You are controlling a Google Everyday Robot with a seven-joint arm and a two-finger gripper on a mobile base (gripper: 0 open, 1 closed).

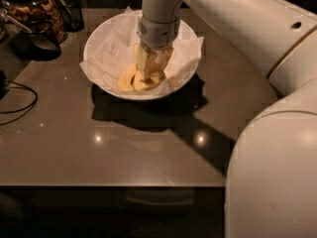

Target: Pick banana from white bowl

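Observation:
The white bowl, wide and lined with crinkled white paper, stands at the back middle of the dark table. Curved yellow bananas lie at its front inner side. My gripper reaches straight down into the bowl from above and sits among the bananas, touching or nearly touching them. It covers the middle of the pile. I cannot pick out the long, nearly straight banana; it is hidden by the gripper or merged with it.
Dark glass jars and a black scoop-like object stand at the back left. A black cable lies at the left edge. My white arm fills the right side. The table's front edge is near.

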